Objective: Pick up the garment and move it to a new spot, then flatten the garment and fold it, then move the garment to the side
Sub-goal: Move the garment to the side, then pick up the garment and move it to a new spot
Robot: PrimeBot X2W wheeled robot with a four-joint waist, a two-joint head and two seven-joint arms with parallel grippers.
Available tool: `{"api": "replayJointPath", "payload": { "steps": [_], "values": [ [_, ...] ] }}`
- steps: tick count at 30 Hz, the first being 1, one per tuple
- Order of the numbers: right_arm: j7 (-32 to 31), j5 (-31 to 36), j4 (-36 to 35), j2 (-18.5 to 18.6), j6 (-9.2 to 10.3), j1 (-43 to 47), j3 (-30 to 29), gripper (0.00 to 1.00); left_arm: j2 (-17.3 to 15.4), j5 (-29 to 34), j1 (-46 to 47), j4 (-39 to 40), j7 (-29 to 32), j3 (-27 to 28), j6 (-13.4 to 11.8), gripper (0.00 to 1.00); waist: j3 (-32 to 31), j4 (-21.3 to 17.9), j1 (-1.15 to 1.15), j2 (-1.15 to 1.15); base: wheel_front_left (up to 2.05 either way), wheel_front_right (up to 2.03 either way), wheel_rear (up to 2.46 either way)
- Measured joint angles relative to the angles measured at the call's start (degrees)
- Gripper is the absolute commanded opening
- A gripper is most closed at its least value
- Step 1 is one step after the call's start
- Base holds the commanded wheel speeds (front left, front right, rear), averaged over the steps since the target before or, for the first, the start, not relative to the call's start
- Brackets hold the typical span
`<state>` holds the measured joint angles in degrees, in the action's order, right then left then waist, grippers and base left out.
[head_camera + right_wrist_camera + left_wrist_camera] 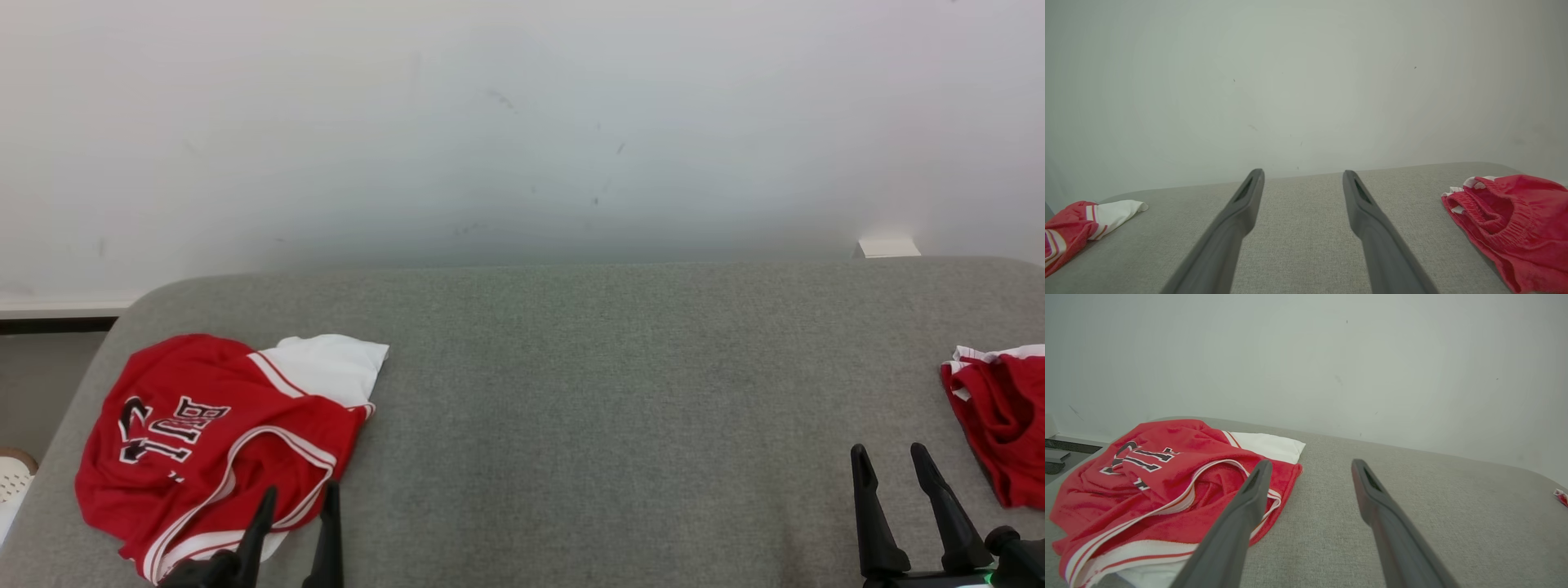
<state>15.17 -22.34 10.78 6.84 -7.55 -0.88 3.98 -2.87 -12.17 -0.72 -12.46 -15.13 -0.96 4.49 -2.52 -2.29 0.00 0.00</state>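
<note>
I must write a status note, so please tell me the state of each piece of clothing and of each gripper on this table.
Jersey: rumpled, not flat, lying at the left of the table.
Shorts: bunched up at the right, partly cut off by the head view's edge.
Left gripper: open, holding nothing, at the jersey's near edge.
Right gripper: open, holding nothing, beside the shorts.

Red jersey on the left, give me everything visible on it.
The red jersey is a basketball top in soft-looking fabric, with white-and-red striped trim, black white-edged lettering, and white fabric at its far edge. It lies crumpled, folded over itself, at the left end of the gray padded table. The left gripper, jaws open, hovers at its near edge; contact unclear.
</note>
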Motion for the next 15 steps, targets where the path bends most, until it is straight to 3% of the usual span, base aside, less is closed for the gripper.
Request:
{"api": "replayJointPath", "payload": {
  "steps": [15],
  "values": [
    [0.0, 0.7, 1.2, -0.8, 0.0, -0.2, 1.0, 1.0, 0.0, -0.2, 0.5, 0.3, 0.0, -1.4, -0.4, 1.0, 0.5, -0.1, 0.0, 0.0, 0.0, 0.0, 0.0]
  ]
}}
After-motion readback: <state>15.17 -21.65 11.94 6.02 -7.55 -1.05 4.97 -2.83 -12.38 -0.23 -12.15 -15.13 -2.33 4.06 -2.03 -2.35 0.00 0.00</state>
